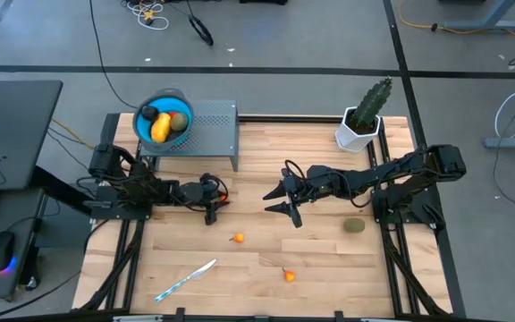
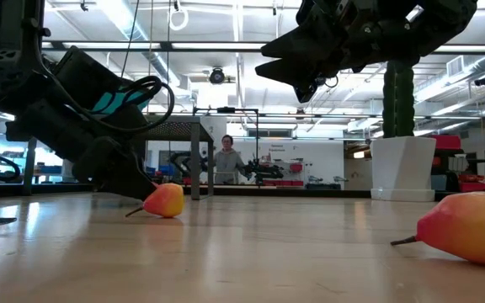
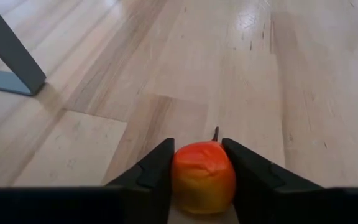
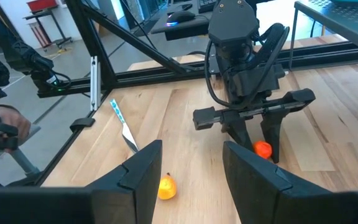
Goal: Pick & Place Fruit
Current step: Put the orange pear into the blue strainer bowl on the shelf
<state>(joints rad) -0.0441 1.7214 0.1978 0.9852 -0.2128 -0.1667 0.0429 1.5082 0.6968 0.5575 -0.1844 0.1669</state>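
Observation:
A small orange-red fruit (image 3: pixel 202 177) sits between the fingers of my left gripper (image 1: pixel 216 200), which is shut on it low over the table's left middle; the right wrist view shows it too (image 4: pixel 263 149). My right gripper (image 1: pixel 271 202) hangs open in the air over the table's middle with nothing between its fingers. Two more orange pieces (image 1: pixel 238 238) (image 1: pixel 289 275) and an olive-brown oval (image 1: pixel 354 226) lie on the table. A blue bowl (image 1: pixel 141 134) on a grey stand (image 1: pixel 213 125) holds a yellow-orange fruit (image 1: pixel 160 129), a black ball (image 1: pixel 150 114) and an olive one (image 1: pixel 179 121). My left gripper pinches the orange-red fruit by its two opposite sides (image 3: pixel 180 171) between its two fingers. The fingers slant down from the table's left side. The fruit's stem (image 3: pixel 215 132) points away from the gripper. Whether its underside rests on the table, I cannot tell.
A white-and-blue knife-like stick (image 1: pixel 186 279) lies near the front left. A green cactus in a white pot (image 1: pixel 363 121) stands at the back right. The grey stand's legs (image 3: pixel 8 56) rise close to my left gripper. A person stands far off in the room (image 2: pixel 226 160).

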